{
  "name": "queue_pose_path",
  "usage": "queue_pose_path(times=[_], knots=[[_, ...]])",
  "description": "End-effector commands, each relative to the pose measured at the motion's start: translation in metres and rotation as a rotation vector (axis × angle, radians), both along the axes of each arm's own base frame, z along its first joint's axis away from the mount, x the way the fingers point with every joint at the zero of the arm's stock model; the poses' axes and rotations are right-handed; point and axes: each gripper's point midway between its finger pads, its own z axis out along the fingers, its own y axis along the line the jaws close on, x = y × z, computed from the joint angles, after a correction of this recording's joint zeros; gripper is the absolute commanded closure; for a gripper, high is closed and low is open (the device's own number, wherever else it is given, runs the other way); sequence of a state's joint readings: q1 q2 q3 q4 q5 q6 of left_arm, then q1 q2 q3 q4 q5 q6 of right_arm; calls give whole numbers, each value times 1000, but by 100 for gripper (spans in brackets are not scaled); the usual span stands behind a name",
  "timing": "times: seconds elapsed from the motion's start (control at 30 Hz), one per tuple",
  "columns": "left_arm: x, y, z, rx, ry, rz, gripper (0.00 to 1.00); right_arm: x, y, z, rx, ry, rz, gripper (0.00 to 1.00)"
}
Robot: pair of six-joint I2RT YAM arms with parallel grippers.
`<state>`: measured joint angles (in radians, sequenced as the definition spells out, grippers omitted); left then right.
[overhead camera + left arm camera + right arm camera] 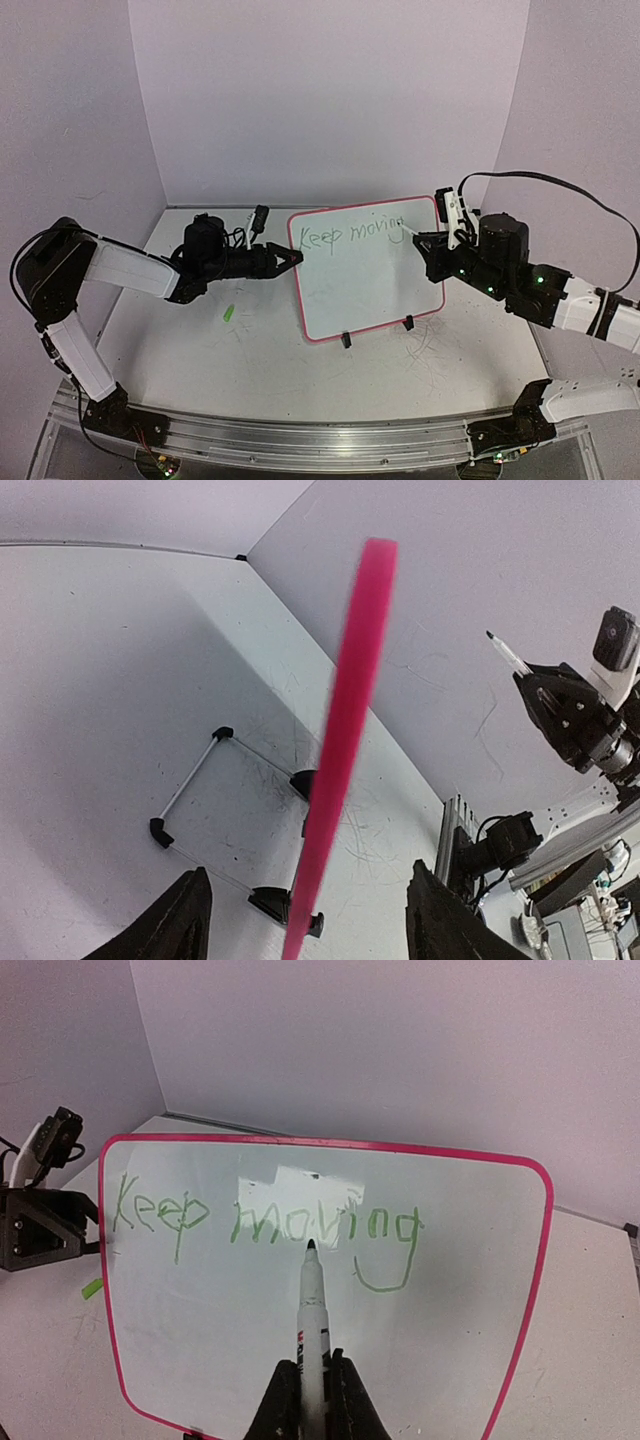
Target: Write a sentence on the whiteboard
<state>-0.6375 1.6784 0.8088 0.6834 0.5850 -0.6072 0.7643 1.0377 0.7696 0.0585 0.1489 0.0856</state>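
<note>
— Where's our whiteboard (370,290)?
— Upright on the table (180,350), the sentence (265,1222) reading "Keep moving". Our left gripper (308,872) stands spread astride its left edge; our right gripper (312,1375) pinches a marker (312,1300)

whiteboard (370,290): glossy white, pink-red frame, black feet
sentence (268,1223): thin green script
marker (313,1310): white barrel, black tip
bench (200,360): white, dark scuff marks

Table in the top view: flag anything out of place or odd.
A small bright-green piece lies loose on the table, left of the whiteboard; possibly a marker cap, too small to tell. Dark scribbles mark the tabletop by the board's feet.
</note>
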Motion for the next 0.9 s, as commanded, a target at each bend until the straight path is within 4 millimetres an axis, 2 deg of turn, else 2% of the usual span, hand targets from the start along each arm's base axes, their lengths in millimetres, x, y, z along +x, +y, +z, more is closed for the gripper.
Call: queue_pose_path(times=[0.0, 0.17, 0.53, 0.87], knots=[[5, -11, 24, -59, -60, -67, 42, -3, 4, 19, 64, -18, 19, 100], [5, -7, 15, -47, -52, -80, 59, -1, 6, 18, 61, -13, 19, 100], [3, -10, 10, -43, -95, -122, 60, 1, 23, 15, 52, 11, 83, 100], [0, -10, 3, -27, -130, -158, 82, 4, 26, 18, 52, 6, 87, 100]])
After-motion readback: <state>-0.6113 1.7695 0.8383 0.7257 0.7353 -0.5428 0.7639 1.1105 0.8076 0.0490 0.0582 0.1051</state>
